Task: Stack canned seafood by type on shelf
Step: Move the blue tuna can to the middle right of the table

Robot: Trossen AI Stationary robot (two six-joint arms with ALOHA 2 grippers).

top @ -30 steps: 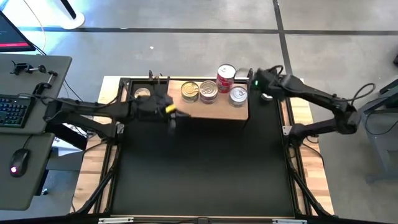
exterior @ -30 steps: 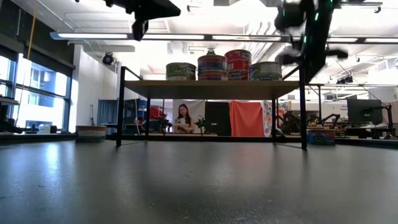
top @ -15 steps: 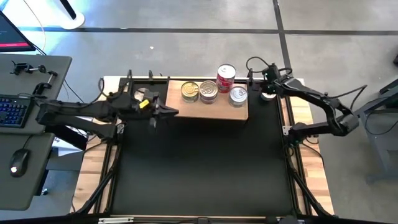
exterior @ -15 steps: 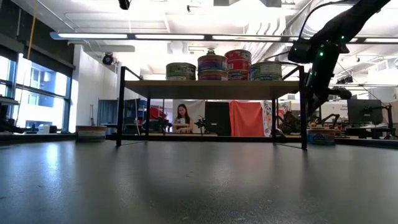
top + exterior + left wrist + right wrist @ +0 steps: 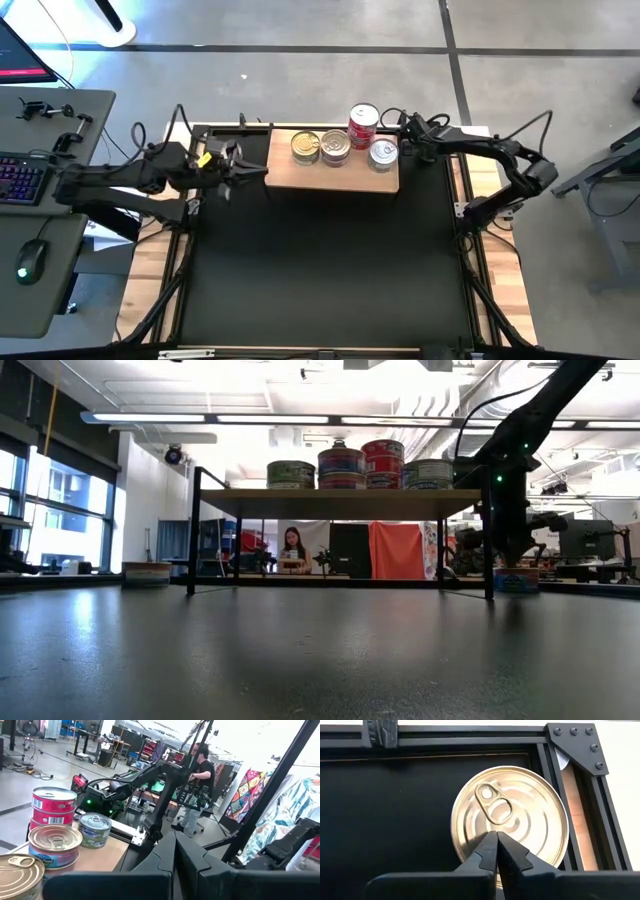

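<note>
Right gripper (image 5: 496, 851), fingers pressed together and gripping nothing, hangs over a single gold-lidded tin (image 5: 510, 822) that sits on the black mat (image 5: 330, 270) near the mat's far right corner, just beside the right end of the shelf; the ring pull faces up. Whether the fingertips touch the lid cannot be told from the wrist view.

Left gripper (image 5: 174, 851), likewise closed and empty, is held off the left end of the shelf, its fingers pointing along the shelf toward the tins.

Mat: large black surface covering most of the table, framed by dark rails (image 5: 182, 270).

Shelf (image 5: 335, 172): light wooden board on thin black legs, standing at the far edge of the mat, between the two arms.

Tins on the shelf, as seen from above, left to right: a gold-lidded tin (image 5: 305, 147); a silver-lidded tin (image 5: 335, 147) just beside it; a red-sided stack (image 5: 363, 124) set farther back; a silver-lidded tin (image 5: 383, 153) near the right end. In the low view the two middle positions stand two tins high (image 5: 341, 467), the outer two a single tin high (image 5: 291, 474).

Background: a person (image 5: 294, 550) is visible beneath the shelf, well behind the table.
</note>
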